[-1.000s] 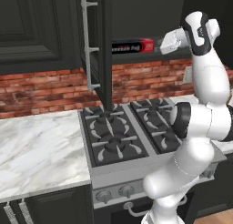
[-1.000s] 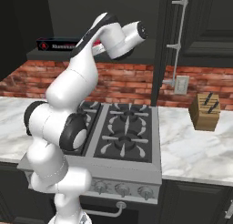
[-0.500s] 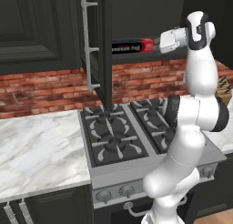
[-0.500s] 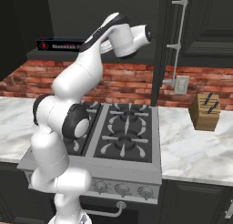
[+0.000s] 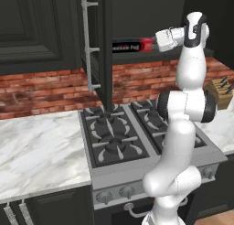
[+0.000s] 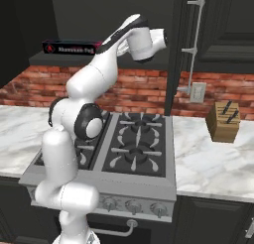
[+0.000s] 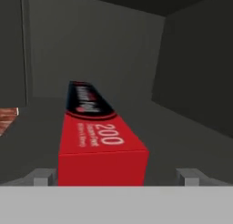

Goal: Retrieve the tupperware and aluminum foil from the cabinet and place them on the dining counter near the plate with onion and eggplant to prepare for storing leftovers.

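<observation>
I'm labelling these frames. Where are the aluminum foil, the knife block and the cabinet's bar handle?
aluminum foil (image 7: 101, 145): hand view, red top face near its end.
knife block (image 6: 223, 121): right base view, front face.
cabinet's bar handle (image 5: 87, 45): left base view, mid-length of the silver bar.

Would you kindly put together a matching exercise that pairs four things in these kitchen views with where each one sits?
Things:
1. aluminum foil
2. knife block
3. cabinet door
4. claw

Places:
A. on the marble counter right of the stove
B. at the red end of the box, a fingertip on either side
C. swung open above the stove
D. lying on the cabinet shelf

Pairs: 1-D, 2-A, 3-C, 4-B
</observation>
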You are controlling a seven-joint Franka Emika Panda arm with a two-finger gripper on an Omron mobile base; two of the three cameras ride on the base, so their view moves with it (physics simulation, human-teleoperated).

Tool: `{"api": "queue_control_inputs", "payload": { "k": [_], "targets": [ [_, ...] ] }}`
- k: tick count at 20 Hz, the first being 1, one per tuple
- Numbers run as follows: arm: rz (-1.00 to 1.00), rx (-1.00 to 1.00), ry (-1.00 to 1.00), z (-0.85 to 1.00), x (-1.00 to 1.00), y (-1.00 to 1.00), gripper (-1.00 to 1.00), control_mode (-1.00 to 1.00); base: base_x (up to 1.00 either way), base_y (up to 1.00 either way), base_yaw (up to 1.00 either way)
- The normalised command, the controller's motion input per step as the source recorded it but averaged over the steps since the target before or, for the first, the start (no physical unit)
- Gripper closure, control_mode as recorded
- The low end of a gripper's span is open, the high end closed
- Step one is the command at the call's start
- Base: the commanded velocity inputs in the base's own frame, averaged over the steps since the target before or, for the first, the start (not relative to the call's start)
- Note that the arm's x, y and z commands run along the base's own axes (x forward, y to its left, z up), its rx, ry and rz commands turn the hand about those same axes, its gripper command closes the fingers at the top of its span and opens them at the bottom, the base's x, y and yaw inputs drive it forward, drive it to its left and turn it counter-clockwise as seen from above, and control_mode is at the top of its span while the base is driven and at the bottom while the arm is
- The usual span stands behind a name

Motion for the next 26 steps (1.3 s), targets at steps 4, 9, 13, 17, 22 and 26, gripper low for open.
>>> {"api": "queue_control_inputs", "payload": {
  "k": [4,9,13,17,22,26],
  "targets": [
    [0.13,0.00,0.01,0.00,0.30,0.14,-1.00,-1.00,0.00,0.00,0.00],
    [0.11,0.00,0.02,0.00,0.11,0.21,-1.00,-1.00,0.00,0.00,0.00],
    [0.06,-0.02,0.00,-0.12,0.00,0.39,-1.00,-1.00,0.00,0.00,0.00],
    [0.03,-0.06,0.00,-0.42,-0.02,0.59,1.00,-1.00,0.00,0.00,0.00],
    [0.00,-0.02,-0.07,-0.25,-0.34,0.28,1.00,-1.00,0.00,0.00,0.00],
    [-0.05,0.00,-0.13,0.00,-0.91,0.02,1.00,-1.00,0.00,0.00,0.00]
  ]
}}
